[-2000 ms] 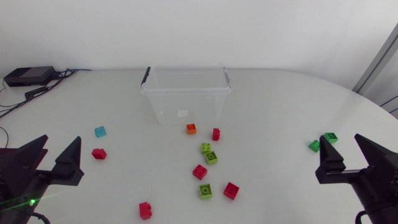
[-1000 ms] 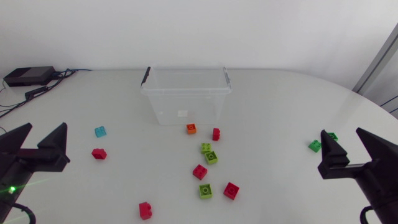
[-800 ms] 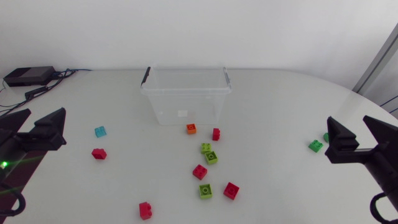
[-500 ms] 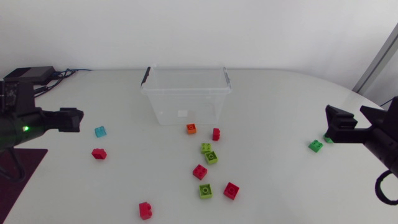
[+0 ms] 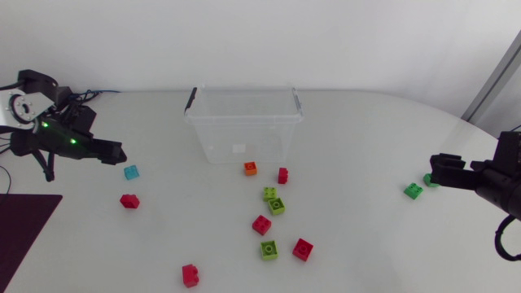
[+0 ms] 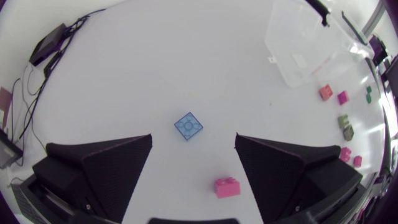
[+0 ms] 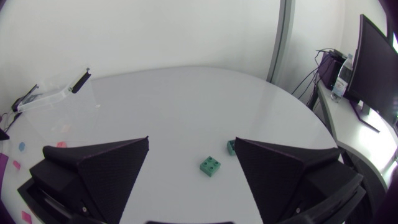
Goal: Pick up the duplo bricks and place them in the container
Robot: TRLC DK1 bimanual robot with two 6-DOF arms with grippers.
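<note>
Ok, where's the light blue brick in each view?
Head view: light blue brick just ahead of the left pincer, left of the container.
Left wrist view: brick ahead of the open pincer, in line with its gap.
Right wrist view: probably the tiny blue speck far beside the container.
Shared landmark: the container.

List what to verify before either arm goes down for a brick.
1. Left gripper open and empty: ok, fingers wide apart with nothing between them.
2. Blue brick lined up with the left gripper: ok, just ahead of it, centred on the gap.
3. Right gripper open and empty: ok.
4. Green brick lined up with the right gripper: ok, it lies within the gap.
5. Second green brick clear of the right gripper's finger: cannot tell, the finger partly hides it.
6. Container open on top: ok, no lid.
</note>
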